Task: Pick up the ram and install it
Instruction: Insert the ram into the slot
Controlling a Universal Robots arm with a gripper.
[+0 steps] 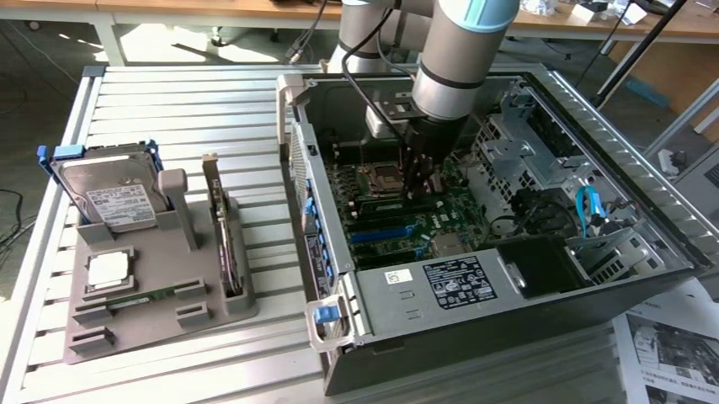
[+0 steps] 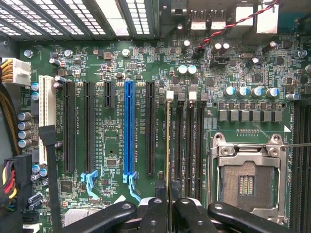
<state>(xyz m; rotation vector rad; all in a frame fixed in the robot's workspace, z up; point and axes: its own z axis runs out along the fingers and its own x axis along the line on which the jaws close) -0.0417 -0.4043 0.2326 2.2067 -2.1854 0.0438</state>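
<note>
1. The arm (image 1: 450, 67) reaches down into the open PC case (image 1: 629, 244), which lies on its side on the slatted counter (image 1: 168, 101), toward the exterior view's right.
2. The pincer (image 2: 169, 206) is clamped on the ram (image 2: 168, 145) — in the wrist view the thin stick is seen edge-on between the two dark fingers (image 2: 154, 213), running out from them along the motherboard (image 2: 112, 63).
3. The ram sits in line with the first of the memory slots (image 2: 189, 141), just beside the open CPU socket (image 2: 245, 182); whether it is seated in the slot cannot be told.
4. In the exterior view the pincer (image 1: 425, 172) stands over the motherboard (image 1: 393, 227), near the CPU socket (image 1: 379, 178).
5. A blue expansion slot (image 2: 128, 126) lies among the black ones, on the far side of the ram from the socket.
6. On the exterior view's left, well apart from the case, a grey holder (image 1: 146, 295) carries a hard drive (image 1: 110, 198), a square silver chip (image 1: 109, 268), an upright dark card (image 1: 228, 244) — and a second green stick (image 1: 141, 297) lying flat.
</note>
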